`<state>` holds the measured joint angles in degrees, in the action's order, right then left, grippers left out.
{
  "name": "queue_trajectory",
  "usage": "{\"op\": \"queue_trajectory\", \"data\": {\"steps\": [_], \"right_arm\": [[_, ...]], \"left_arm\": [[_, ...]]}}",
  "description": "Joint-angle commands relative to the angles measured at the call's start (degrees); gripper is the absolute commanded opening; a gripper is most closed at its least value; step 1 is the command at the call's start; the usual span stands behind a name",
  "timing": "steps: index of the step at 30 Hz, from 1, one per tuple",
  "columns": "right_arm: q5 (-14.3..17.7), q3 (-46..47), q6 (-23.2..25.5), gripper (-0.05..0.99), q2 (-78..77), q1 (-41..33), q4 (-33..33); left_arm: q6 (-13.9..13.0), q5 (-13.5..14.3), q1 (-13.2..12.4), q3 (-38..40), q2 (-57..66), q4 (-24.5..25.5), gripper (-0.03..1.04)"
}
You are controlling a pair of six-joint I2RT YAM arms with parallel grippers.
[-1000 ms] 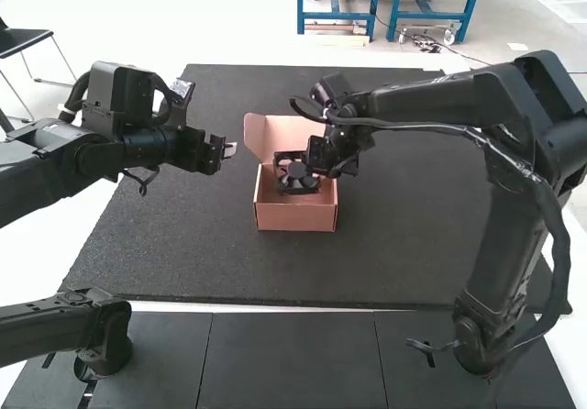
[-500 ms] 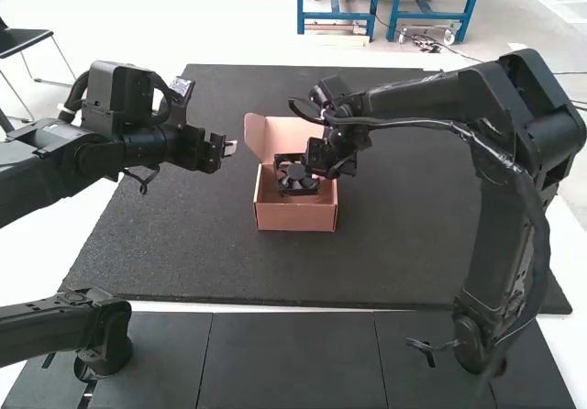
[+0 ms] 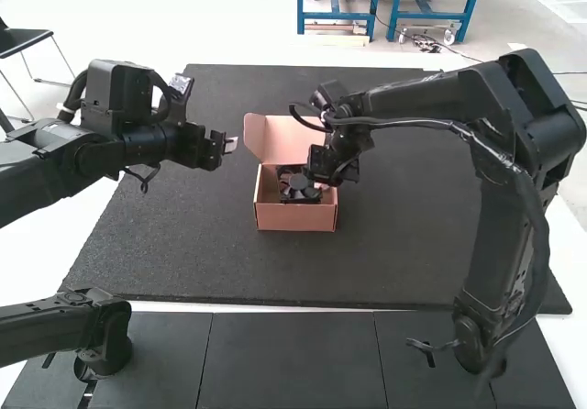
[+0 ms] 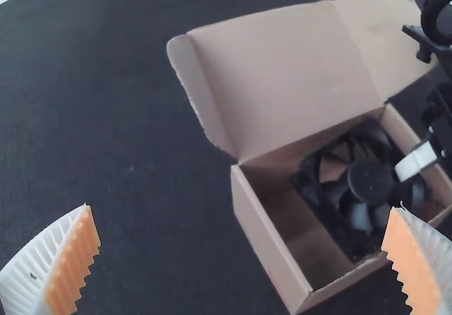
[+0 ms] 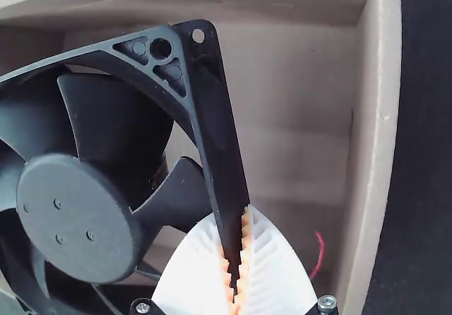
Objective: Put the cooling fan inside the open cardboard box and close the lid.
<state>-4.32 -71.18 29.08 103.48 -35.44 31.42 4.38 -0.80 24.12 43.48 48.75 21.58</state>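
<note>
While right claw (image 5: 234,262) grips cooling fan (image 5: 78,216) rim inside cardboard box (image 3: 295,215), left claw (image 3: 223,145) hangs open by lid (image 3: 280,138) for closing.

So the right gripper (image 3: 318,176) is lower now than a second ago, and it takes the cooling fan (image 3: 295,186) down with it. A second ago the fan is up at the rim of the cardboard box (image 3: 295,216), tilted and poking out above it. Now it's sunk down between the walls, mostly below the edge. The right arm's upper link also swings back a bit early on.
</note>
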Motion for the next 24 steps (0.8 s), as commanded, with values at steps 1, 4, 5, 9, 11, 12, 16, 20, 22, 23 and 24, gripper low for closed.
{"op": "queue_trajectory", "data": {"steps": [1,4,5,9,11,12,16,20,22,23,24], "right_arm": [[-1.4,-1.7,-0.2,-0.02,0.0,0.2,-0.1],[-4.1,-1.1,0.5,-0.02,0.1,0.1,-0.3],[-4.5,-1.0,0.6,-0.01,0.4,0.1,-0.3],[-7.1,-1.7,0.3,0.20,1.5,0.0,0.0],[-7.1,-1.9,-0.3,0.31,1.5,0.0,0.3],[-7.1,-1.9,-0.6,0.36,1.5,0.0,0.5],[-6.8,-2.6,-1.4,0.45,1.6,0.5,1.0],[-6.0,-5.2,-3.0,0.59,1.6,0.5,0.9],[-6.0,-7.8,-4.6,0.69,1.6,0.6,1.2],[-6.0,-9.2,-5.1,0.74,1.6,0.6,1.6],[-6.0,-10.6,-5.8,0.76,1.6,0.6,2.0]], "left_arm": [[0.4,0.6,0.0,0.5,-0.6,-0.5,0.95],[0.4,0.6,0.0,0.5,-0.6,-0.5,0.95],[0.4,0.6,-0.1,0.5,-0.6,-0.5,0.95],[0.5,0.6,-0.1,0.5,-0.6,-0.8,0.95],[0.5,0.6,0.0,0.5,-0.6,-0.8,0.95],[0.5,0.6,0.0,0.5,-0.6,-0.8,0.95],[0.5,0.6,-0.1,0.5,-0.6,-0.3,0.95],[0.6,0.9,-0.1,0.7,-0.7,0.0,0.95],[0.6,1.9,-0.7,0.7,-0.6,0.0,0.95],[0.6,2.5,-1.1,0.7,-0.6,-0.1,0.95],[0.6,3.0,-1.6,0.8,-0.4,-0.2,0.95]]}}
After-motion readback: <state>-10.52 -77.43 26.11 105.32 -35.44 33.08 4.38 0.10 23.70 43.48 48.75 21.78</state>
